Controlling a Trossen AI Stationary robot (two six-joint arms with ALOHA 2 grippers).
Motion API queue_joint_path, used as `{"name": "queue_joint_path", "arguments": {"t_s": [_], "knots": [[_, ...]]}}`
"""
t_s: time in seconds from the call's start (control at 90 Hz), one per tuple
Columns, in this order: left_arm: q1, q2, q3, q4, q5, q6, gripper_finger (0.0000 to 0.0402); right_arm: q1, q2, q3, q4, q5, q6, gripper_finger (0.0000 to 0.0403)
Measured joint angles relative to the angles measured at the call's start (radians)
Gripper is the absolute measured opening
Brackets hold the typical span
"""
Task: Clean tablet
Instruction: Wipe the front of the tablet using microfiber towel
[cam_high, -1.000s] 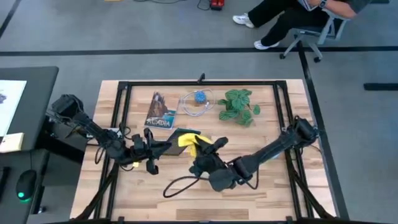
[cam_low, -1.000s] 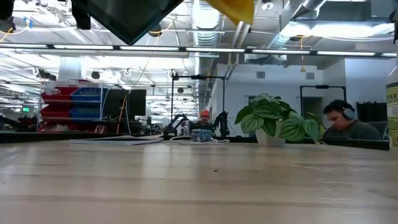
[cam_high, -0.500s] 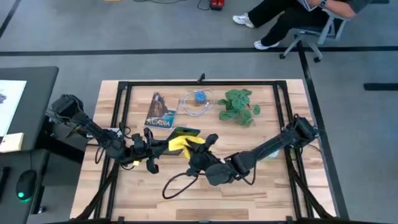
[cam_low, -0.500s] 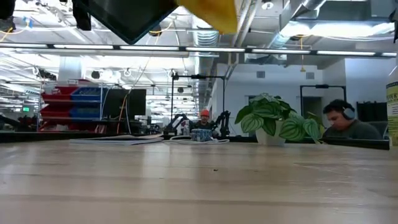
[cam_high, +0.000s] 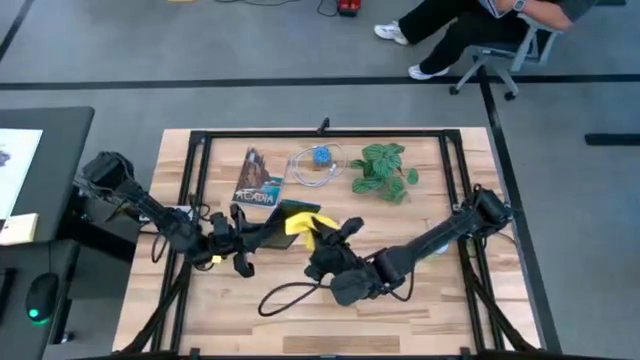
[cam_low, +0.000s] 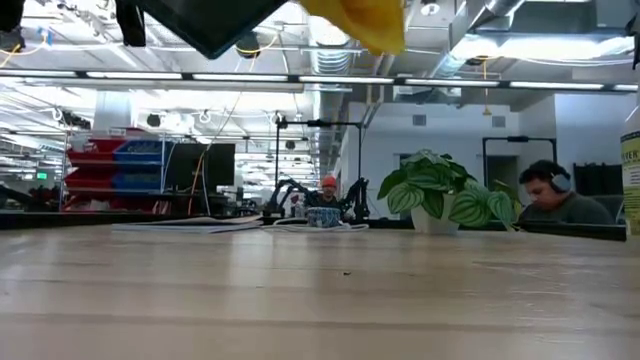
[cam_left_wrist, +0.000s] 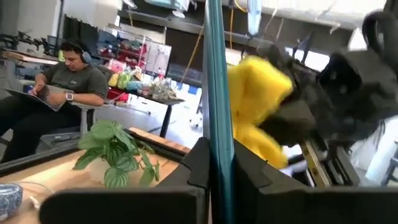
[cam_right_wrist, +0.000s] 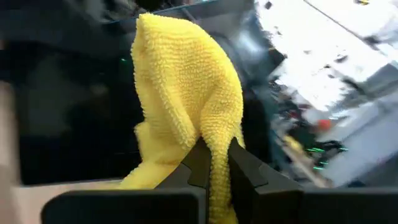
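Bare wood table (cam_high: 300, 325) lies open below the tablet (cam_high: 283, 216), which my left gripper (cam_high: 243, 238) pinches by one edge, aloft, edge-on, long axis toward the right arm. My right gripper (cam_high: 336, 237) is clamped on the yellow cloth (cam_high: 302, 228) against the screen.

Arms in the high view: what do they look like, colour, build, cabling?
Both are dark, near-black jointed arms with bulky rounded joint housings. The left arm carries black cabling along its links and a small yellow mark near its end effector. A black cable loops loose on the light wooden table beside the right arm. The right end effector has two dark, flat, angular fingers.
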Motion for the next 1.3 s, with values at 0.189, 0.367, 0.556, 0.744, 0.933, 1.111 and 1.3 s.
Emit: {"name": "queue_joint_path", "arguments": {"t_s": [0.189,0.367,0.556,0.744,0.933,1.111,1.3], "knots": [[0.02,0.0,0.0,0.08,0.001,0.077,0.001,-0.036,0.072,0.0,0.005,-0.217,0.069,0.0009],[0.033,0.0,0.0,0.043,0.001,0.061,0.001,-0.047,0.11,-0.001,0.034,-0.248,0.057,0.0009],[0.033,0.0,0.0,-0.069,0.008,-0.038,0.001,-0.029,0.061,-0.002,0.037,-0.154,-0.047,0.0008],[0.031,0.001,0.0,-0.18,0.01,-0.152,0.001,-0.021,-0.014,0.0,0.026,0.001,-0.137,0.0008],[0.031,0.002,0.0,-0.124,0.005,-0.091,0.001,-0.036,-0.019,0.0,-0.065,-0.126,-0.032,0.0008],[0.031,0.002,-0.001,-0.06,-0.011,-0.001,0.001,-0.073,0.041,0.001,-0.105,-0.355,0.11,0.0008],[0.024,0.001,0.0,-0.051,-0.023,0.043,0.001,-0.084,0.092,0.0,-0.153,-0.558,0.123,0.0008]]}}
